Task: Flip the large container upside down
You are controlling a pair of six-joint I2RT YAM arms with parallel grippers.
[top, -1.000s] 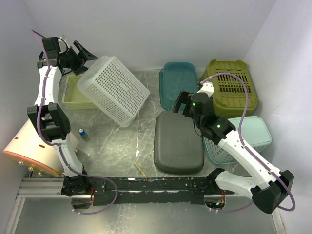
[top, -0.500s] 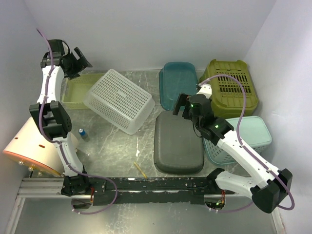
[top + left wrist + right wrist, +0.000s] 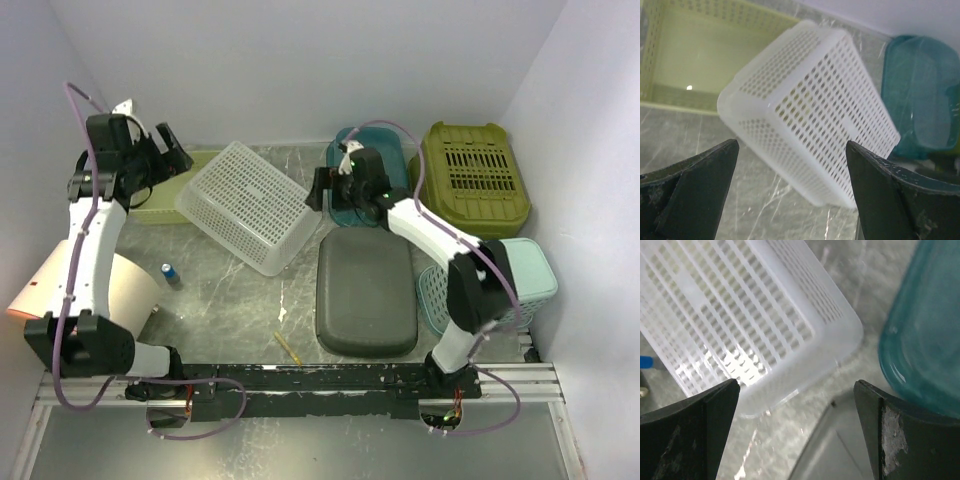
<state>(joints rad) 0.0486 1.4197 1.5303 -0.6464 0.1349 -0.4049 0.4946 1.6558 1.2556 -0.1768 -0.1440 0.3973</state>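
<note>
The large container is a white perforated basket [image 3: 250,205] lying bottom face up and slightly tilted on the marble table, left of centre. My left gripper [image 3: 172,152] hovers open just off its back left end, touching nothing. In the left wrist view the basket [image 3: 810,115] fills the space ahead of the open left gripper [image 3: 791,160]. My right gripper [image 3: 322,190] is open beside the basket's right corner. The right wrist view shows that basket corner [image 3: 765,325] just ahead of the empty right gripper [image 3: 796,395].
A yellow-green tray [image 3: 150,195] sits behind the basket's left end. A teal container [image 3: 365,160], an olive basket [image 3: 470,175] and a pale teal basket [image 3: 505,290] stand at right. A dark grey lid [image 3: 365,290] lies centre. A small blue bottle [image 3: 170,273] and a yellow stick [image 3: 290,348] lie near front.
The basket came down from a steep raised tilt to lie lower on the table. My left arm shifted beside it. My right arm reached back left to the basket's right corner.
</note>
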